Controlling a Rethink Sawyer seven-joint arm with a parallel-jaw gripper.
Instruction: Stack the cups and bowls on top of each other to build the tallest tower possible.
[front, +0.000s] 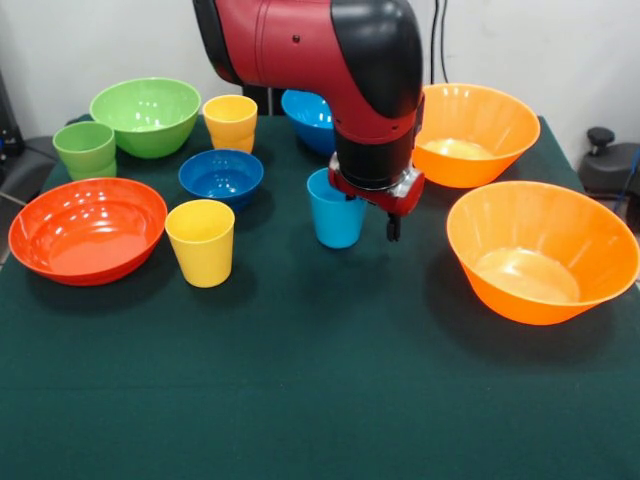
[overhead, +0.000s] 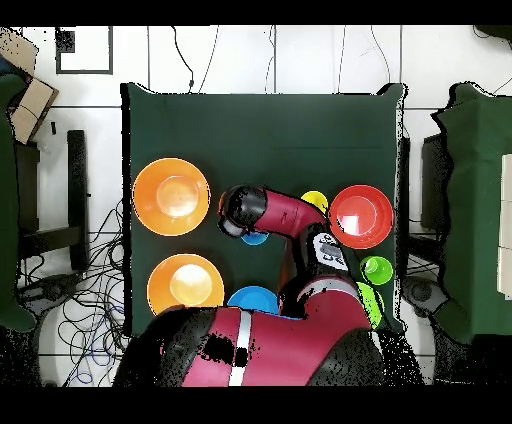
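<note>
Orange bowl (front: 540, 250) near table's (front: 320, 400) edge

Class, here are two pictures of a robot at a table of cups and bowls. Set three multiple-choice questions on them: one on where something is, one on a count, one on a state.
1. In the front view, the gripper is closest to which cup?
A. the green cup
B. the light blue cup
C. the front yellow cup

2. How many orange bowls stand on the table?
A. one
B. two
C. four

3. How do the cups and bowls stand?
A. all upright, each on the cloth, none stacked
B. all upside down
C. all piled into one tower

Answers:
1. B: the gripper hangs at the rim of the light blue cup.
2. B: one orange bowl sits behind the other orange bowl.
3. A: the red-orange bowl, green bowl and dark blue bowl show open tops, as do the rest.
</note>
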